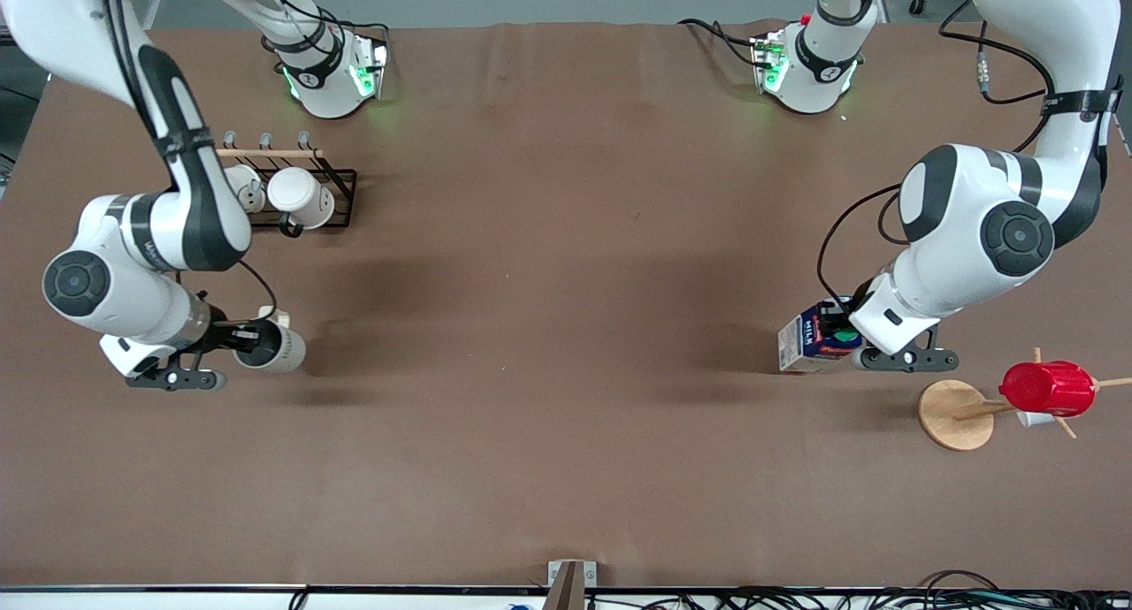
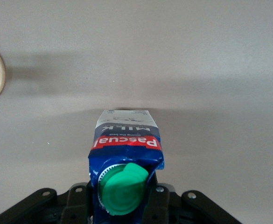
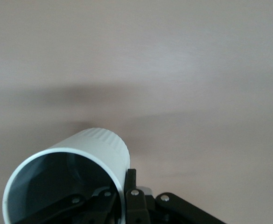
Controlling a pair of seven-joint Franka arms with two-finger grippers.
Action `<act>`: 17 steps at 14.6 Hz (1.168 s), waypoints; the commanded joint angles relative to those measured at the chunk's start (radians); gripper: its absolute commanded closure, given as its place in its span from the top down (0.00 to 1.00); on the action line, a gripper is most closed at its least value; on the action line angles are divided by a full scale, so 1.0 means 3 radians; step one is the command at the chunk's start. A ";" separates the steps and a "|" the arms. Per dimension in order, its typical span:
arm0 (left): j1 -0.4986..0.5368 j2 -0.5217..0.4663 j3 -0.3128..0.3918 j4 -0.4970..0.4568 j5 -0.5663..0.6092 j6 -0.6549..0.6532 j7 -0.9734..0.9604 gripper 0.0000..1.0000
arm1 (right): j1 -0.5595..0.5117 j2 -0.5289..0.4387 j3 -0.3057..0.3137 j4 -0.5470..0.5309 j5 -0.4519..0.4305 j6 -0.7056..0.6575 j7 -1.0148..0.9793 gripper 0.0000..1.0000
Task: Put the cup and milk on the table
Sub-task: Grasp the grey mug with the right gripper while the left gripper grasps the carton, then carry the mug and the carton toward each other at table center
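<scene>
My right gripper is shut on the wall of the cup, a cream-white mug with a grey inside, one finger inside the rim and one outside. It holds the cup upright over the table at the right arm's end. The cup fills the lower left of the right wrist view beside the outer finger. My left gripper is shut on the top of the milk, a blue and white carton with a green cap, held upright over the table at the left arm's end.
A black wire rack with two white mugs stands toward the right arm's base. A wooden stand on a round disc carries a red ribbed cup beside the milk, nearer the front camera.
</scene>
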 commanded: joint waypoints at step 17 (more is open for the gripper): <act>-0.0563 0.0447 -0.0346 0.0797 -0.0006 -0.0220 -0.1290 0.38 | 0.2348 0.0979 -0.0014 0.1081 0.0331 0.0330 0.2585 0.03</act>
